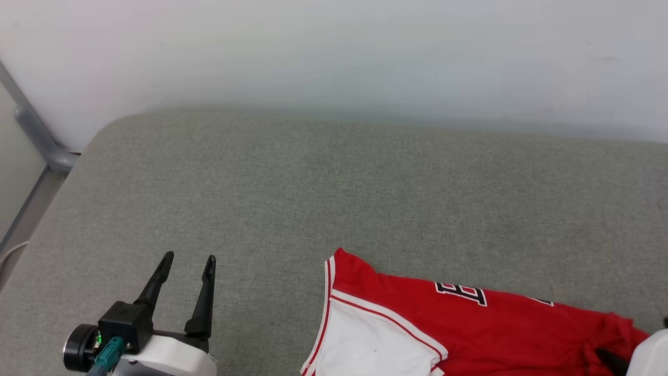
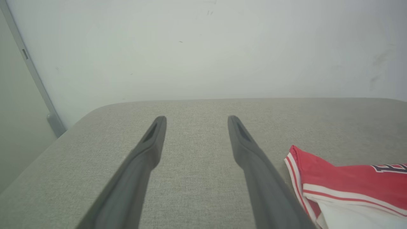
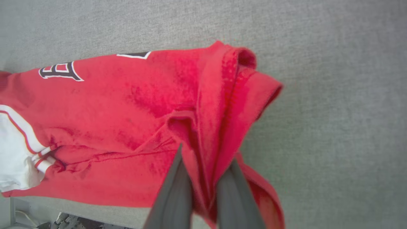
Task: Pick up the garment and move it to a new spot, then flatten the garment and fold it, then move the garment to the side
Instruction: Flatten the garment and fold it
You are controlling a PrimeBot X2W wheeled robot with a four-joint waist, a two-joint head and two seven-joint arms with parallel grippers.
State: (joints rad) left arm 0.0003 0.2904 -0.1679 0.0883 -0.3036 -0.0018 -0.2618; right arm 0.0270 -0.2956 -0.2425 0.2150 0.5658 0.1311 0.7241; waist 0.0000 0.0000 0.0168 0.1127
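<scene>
On my left wrist feed, the left gripper has its fingers spread wide with nothing between them, over the grey fabric surface. The garment lies on the right, red with striped trim and a white sleeve. A pale wall stands at the far side.

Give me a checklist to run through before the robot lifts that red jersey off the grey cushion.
1. Right gripper grip on the garment: ok. Red fabric is pinched between its fingers.
2. Left gripper free: ok. It is open, holds nothing and is apart from the garment.
3. Garment flat: not ok. It is bunched and folded over at the gripped end.
4. Room for a new spot: ok. The grey surface is bare to the left of the garment and beyond it.
5. Whole garment lying on the surface: cannot tell. Its near edge is cut off in the head view.
</scene>
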